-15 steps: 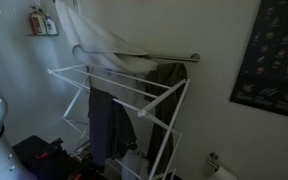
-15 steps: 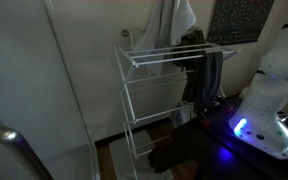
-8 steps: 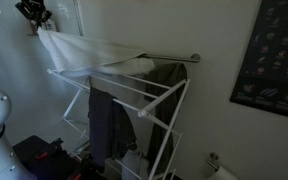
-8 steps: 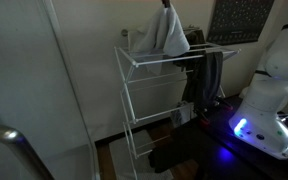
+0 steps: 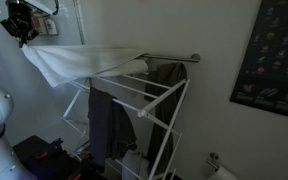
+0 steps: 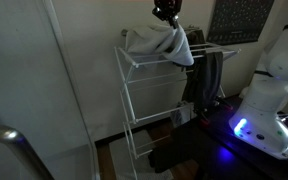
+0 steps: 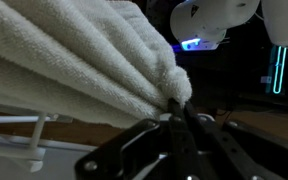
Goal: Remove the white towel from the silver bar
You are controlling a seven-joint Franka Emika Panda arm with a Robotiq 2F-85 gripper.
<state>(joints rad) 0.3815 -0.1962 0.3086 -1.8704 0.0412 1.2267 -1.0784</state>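
My gripper (image 7: 178, 106) is clamped on a bunched corner of the white towel (image 7: 74, 60). The wrist view shows the folds squeezed right between the fingertips (image 7: 173, 128). In an exterior view I'm up high and off to the side (image 5: 23, 36), and the towel (image 5: 79, 62) stretches from me like a sheet towards the silver bar (image 5: 170, 57).

Its far end lies at the near end of that bar, above the top rails of the drying rack (image 5: 134, 92). I can't tell whether it rests on the bar itself or only on the rails.

Here's the worry: I'm holding only a small pinch of thick, floppy cloth. If the far end catches on the bar's bracket or a rack rail, the corner could slide out of my grip. A hard pull could also tug the light rack, or drag the olive garment (image 5: 169, 85) along.
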